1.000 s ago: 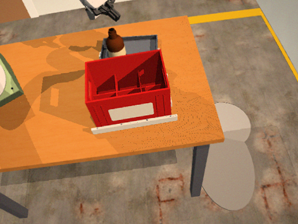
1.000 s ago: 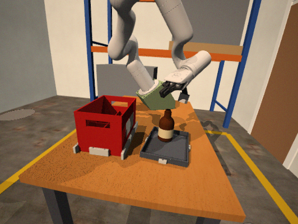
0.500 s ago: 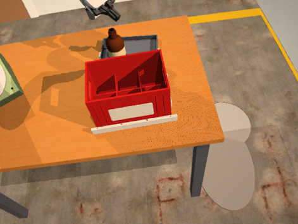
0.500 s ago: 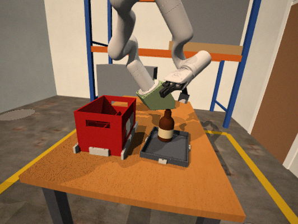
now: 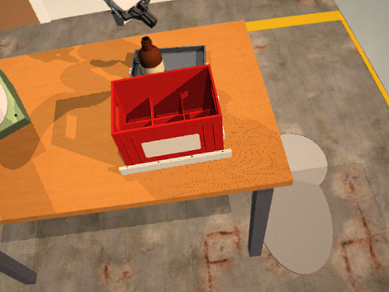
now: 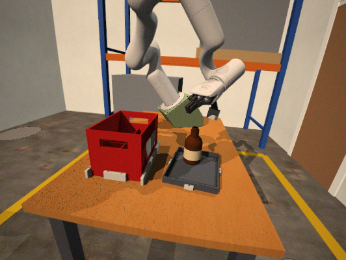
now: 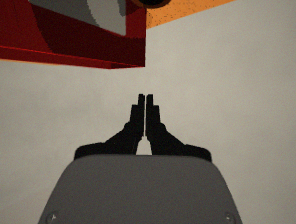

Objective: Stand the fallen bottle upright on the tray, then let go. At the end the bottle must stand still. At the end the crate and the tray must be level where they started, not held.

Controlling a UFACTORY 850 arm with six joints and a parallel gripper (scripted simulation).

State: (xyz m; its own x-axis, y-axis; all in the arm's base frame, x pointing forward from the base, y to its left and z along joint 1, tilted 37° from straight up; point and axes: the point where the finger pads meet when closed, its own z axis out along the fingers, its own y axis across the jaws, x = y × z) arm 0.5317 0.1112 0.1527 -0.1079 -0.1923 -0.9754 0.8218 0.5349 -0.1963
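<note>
Exterior view shows the brown glass bottle with the cream label (image 6: 192, 147) standing upright on the flat grey tray (image 6: 208, 183), at about 11 o'clock of the tray's floor, near its far rim. The black two-finger gripper (image 6: 189, 107) hangs above the bottle and apart from it, with a gap of air between the fingertips and the cap. The red plastic crate with inner dividers (image 6: 107, 159) stands level just beside the tray, at its 9 o'clock, on the orange wooden table (image 6: 169, 221).

I judge that the step in hand is the retreat after the release. To do it well, the arm should go away upward and not sideways, because a low sweep could touch the bottle's neck and tip it, or push the tray's rim. The bottle seems to stand straight, so nothing should be corrected.

Wrist view shows the two black fingers pressed together, pad against pad, with nothing between them. They touch no object; only pale background lies behind them.
</note>
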